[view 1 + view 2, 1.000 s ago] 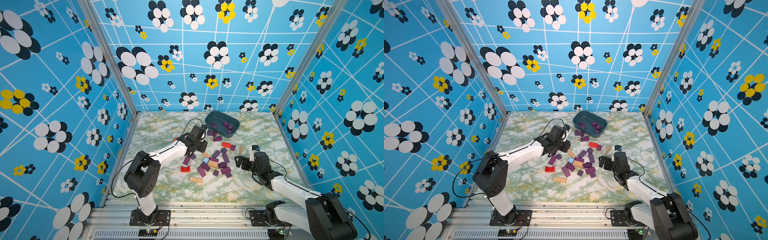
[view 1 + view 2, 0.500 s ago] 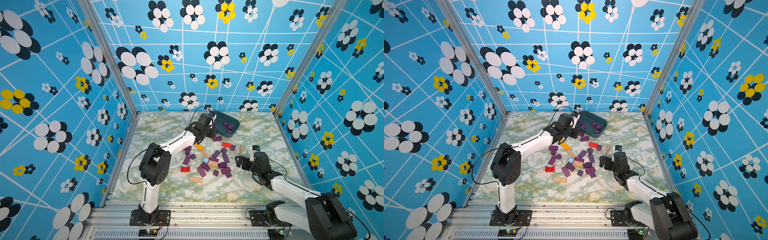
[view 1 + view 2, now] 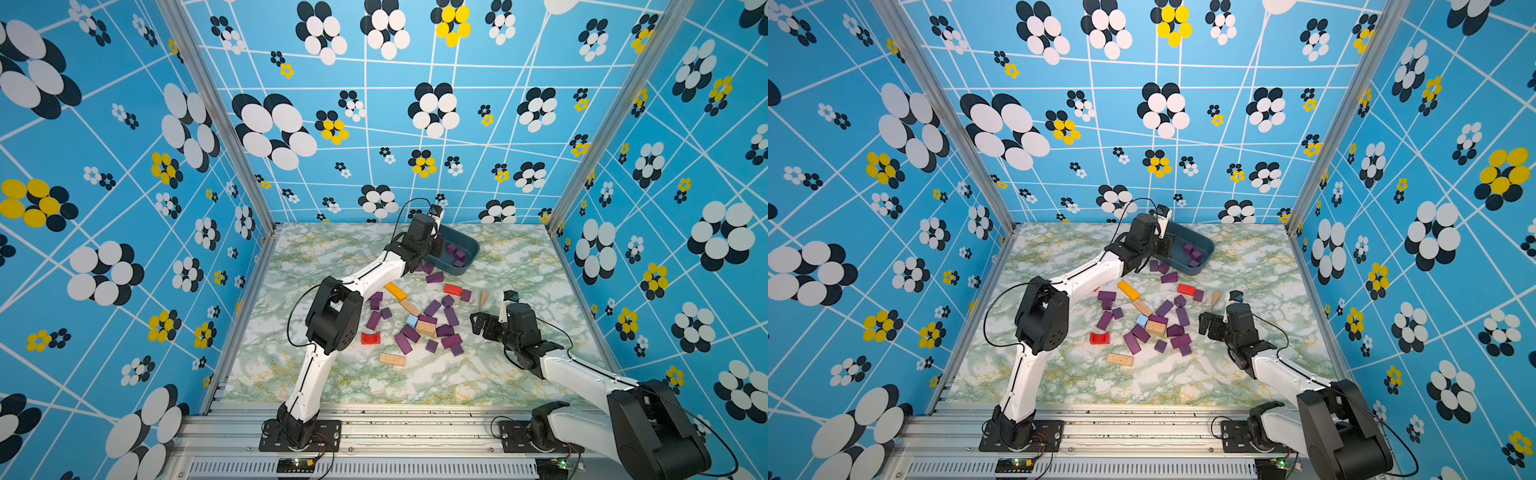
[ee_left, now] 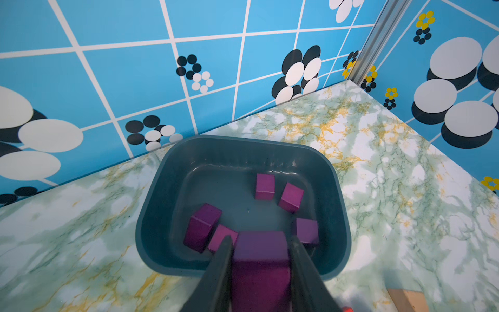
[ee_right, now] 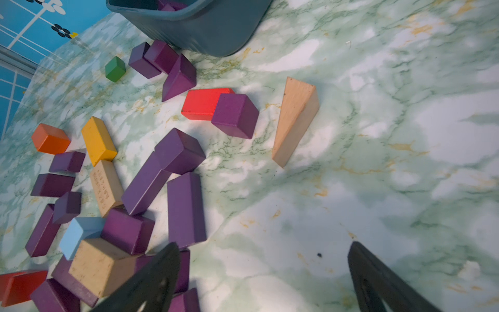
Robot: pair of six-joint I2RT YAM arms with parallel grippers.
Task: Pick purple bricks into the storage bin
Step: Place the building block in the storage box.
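Holding a purple brick [image 4: 259, 266] over the storage bin [image 4: 151, 216]

The left gripper [image 4: 261, 239] is clamped on the brick above the bin's rim. The bin sits toward 1 o'clock on the table [image 3: 519, 291], and five purple bricks [image 4: 265, 186] lie inside it. The right gripper [image 5: 263, 245] hangs spread wide and empty at 3 o'clock of the loose purple bricks [image 3: 451, 318]. A tan block [image 5: 106, 186] among them bears stamped characters, too blurred to read.

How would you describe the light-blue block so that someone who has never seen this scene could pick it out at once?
Start at the storage bin at the back of the marbled table and come forward into the scattered blocks. Near their middle, among purple bricks and beside a tan block, lies the light-blue block, the only pale blue piece there.
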